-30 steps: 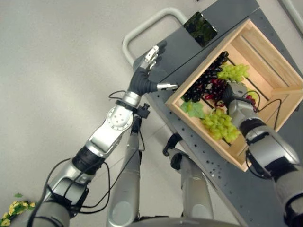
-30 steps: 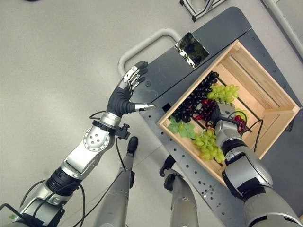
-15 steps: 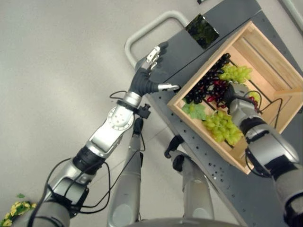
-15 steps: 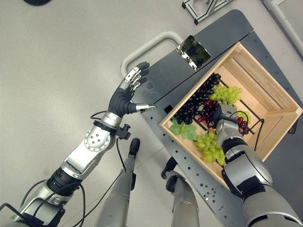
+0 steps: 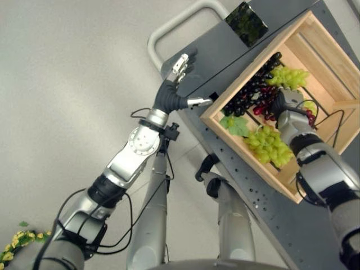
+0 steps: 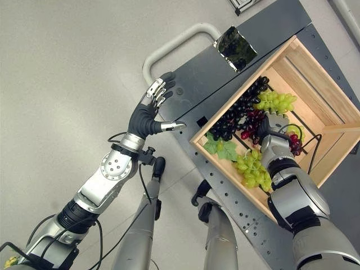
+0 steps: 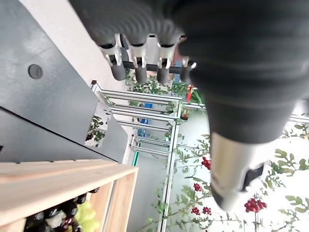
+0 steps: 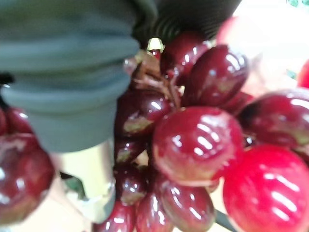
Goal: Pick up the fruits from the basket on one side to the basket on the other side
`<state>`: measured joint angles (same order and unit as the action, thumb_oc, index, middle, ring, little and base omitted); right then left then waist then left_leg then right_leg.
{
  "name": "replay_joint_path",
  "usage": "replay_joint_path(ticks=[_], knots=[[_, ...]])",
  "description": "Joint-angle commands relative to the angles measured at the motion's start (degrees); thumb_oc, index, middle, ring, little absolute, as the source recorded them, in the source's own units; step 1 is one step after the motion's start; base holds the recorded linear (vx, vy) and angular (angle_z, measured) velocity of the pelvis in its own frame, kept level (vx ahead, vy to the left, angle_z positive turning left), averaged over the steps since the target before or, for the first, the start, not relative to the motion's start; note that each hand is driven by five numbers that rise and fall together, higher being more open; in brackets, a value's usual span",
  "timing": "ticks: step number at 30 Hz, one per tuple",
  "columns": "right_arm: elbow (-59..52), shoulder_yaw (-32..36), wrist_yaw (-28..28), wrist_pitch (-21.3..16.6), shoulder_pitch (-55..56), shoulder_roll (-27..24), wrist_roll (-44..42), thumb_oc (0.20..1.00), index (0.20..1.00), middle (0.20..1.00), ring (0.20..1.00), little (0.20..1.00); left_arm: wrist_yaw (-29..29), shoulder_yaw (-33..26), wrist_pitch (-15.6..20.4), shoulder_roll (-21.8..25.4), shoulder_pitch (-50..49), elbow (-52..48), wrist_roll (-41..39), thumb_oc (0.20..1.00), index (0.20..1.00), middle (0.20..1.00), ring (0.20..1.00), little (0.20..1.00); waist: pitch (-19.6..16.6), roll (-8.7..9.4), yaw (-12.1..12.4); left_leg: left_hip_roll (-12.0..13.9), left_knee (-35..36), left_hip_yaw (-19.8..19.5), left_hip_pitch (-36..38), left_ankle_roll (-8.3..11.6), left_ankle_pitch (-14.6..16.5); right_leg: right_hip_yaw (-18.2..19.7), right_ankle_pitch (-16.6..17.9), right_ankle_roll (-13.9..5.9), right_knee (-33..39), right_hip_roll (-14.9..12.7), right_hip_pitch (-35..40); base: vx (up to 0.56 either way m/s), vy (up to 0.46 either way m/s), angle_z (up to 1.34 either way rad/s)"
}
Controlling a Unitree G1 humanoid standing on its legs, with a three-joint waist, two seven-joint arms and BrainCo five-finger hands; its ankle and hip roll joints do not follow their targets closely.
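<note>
Left to right. Our left hand is raised beside the dark grey metal counter, its fingers straight and spread, its thumb out toward the counter's edge, holding nothing. Beyond it lies the pale wooden slatted crate, which serves as the source basket. Inside we see a long bunch of black grapes, a bunch of red grapes, and two bunches of green grapes, one far and one near, beside a green leaf. Our right hand reaches into the crate among the red grapes. In the right wrist view the red berries press close against the thumb, but we cannot tell whether the fingers have closed on them.

We judge the step to be the grasp of the red bunch. The next move calls for a firm hold near the stem, then a lift clear of the crate wall.

Compared with half a second ago, the right hand stays at the red grapes and the left hand keeps its raised pose; the whole scene has shifted in the picture, which we attribute to the camera.
</note>
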<state>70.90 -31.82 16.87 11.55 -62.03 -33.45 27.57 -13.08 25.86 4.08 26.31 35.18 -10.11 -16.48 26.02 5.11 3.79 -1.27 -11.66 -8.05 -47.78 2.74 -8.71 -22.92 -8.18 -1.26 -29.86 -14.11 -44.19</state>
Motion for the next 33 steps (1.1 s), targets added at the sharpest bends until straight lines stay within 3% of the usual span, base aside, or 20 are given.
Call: replay_joint_path(ticks=[1,2,3,23,27,28,33], knots=[[4.16,-3.79,-7.14,-0.67,6.35,4.6,-2.9,1.0,1.0,1.0,1.0,1.0,-0.93,-2.62,2.0,-1.56,3.04,-6.06,3.34,1.0,1.0,1.0,1.0,1.0,3.78,-4.67,0.6,-0.34,-8.52,3.63,1.64,-0.93,11.7,2.17,8.2,-5.3,10.51,0.18,0.72,0.0,0.0,0.1],[3.69,-3.88,-7.25,-0.88,5.77,4.49,-3.06,0.42,0.42,0.42,0.42,0.42,-1.1,-2.74,1.91,-1.5,3.0,-6.07,3.7,1.0,1.0,1.0,1.0,1.0,3.78,-4.59,0.48,-0.33,-8.41,3.69,1.65,-0.96,11.72,2.13,8.18,-5.27,10.46,0.14,0.66,0.0,-0.002,0.06],[3.68,-3.9,-7.25,-0.88,5.76,4.48,-3.07,0.2,0.2,0.2,0.2,0.2,-1.11,-2.75,1.9,-1.5,3.0,-6.08,3.71,1.0,1.0,1.0,1.0,1.0,3.78,-4.58,0.46,-0.33,-8.38,3.7,1.65,-0.96,11.71,2.14,8.18,-5.27,10.47,0.14,0.66,0.0,-0.003,0.03],[-10.87,-1.51,-4.95,-0.12,5.44,7.12,-5.66,0.2,0.2,0.2,0.2,0.2,-2.95,-4.44,0.98,-0.77,1.72,-6.67,4.39,1.0,1.0,1.0,1.0,1.0,3.78,-2.7,-1.35,0.29,-6.43,4.43,5.57,-0.77,11.62,2.35,8.7,-5.43,12.28,0.65,3.65,-0.01,0.0,-0.03],[-16.88,2.4,-2.63,-0.4,8.52,7.77,-8.54,0.2,0.2,0.2,0.2,0.2,-2.71,-5.26,0.89,-0.59,0.56,-6.27,4.05,1.0,1.0,1.0,1.0,1.0,3.78,-1.96,-1.4,0.7,-4.94,4.45,8.57,-0.57,10.87,1.66,9.48,-5.65,14.02,0.67,7.06,-0.03,-0.01,-0.02],[-16.73,3.74,-1.44,-1.37,9.7,7.3,-10.03,0.2,0.2,0.2,0.2,0.2,-2.43,-5.49,1.05,-0.54,0.56,-6.19,4.02,1.0,1.0,1.0,1.0,1.0,3.78,-1.65,-1.42,0.55,-4.29,4.91,8.57,-0.73,9.41,0.51,10.84,-5.17,14.96,0.27,7.5,-0.06,-0.004,0.06],[-15.25,9.03,2.31,-4.53,15.89,7.66,-15.83,0.2,0.2,0.2,0.2,0.2,-0.99,-5.87,2.58,1.54,-2.85,-5.04,2.32,1.0,1.0,1.0,1.0,1.0,3.78,-0.63,-0.52,0.76,0.08,4.82,18.98,-0.76,8.71,-0.37,11.68,-5.75,17.98,0.27,17.77,0.05,-0.062,0.05]])
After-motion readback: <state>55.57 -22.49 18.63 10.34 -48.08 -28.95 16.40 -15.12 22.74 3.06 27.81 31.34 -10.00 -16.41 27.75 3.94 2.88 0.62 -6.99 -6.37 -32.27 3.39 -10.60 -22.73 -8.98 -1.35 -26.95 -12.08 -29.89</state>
